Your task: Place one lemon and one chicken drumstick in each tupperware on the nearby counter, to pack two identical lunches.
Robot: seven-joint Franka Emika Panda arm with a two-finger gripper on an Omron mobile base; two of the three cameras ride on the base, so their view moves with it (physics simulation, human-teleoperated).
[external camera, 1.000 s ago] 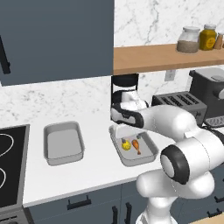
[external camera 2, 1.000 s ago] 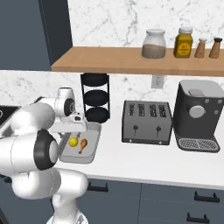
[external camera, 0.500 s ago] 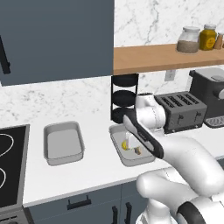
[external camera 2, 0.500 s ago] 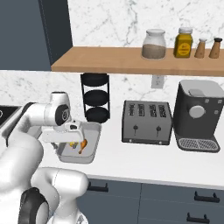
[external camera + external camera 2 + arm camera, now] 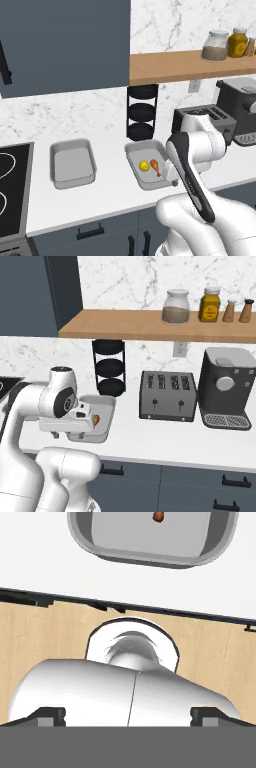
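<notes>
Two light-grey tupperware trays sit on the white counter (image 5: pixel 110 195). The left tupperware (image 5: pixel 72 162) holds nothing. In the right tupperware (image 5: pixel 136 150) lie a yellow lemon (image 5: pixel 144 166) and a brown chicken drumstick (image 5: pixel 156 167). The drumstick (image 5: pixel 95 419) also shows inside that tray (image 5: pixel 102 431) in the right base view. My gripper (image 5: pixel 127 714) hangs open and empty short of the counter, above my own base. The drumstick's tip (image 5: pixel 158 516) peeks in at the top of the hand view.
A black three-tier rack (image 5: pixel 142 112) stands behind the right tray. A toaster (image 5: pixel 167 395) and a coffee machine (image 5: pixel 227 388) stand further right. Jars line the wooden shelf (image 5: pixel 150 323) above. A stove top (image 5: pixel 12 190) is at the far left.
My arm has swung from high beside the rack, over the right tray, back off the counter to above my own base. The gripper stays open. Lemon and drumstick have stayed in the tray.
</notes>
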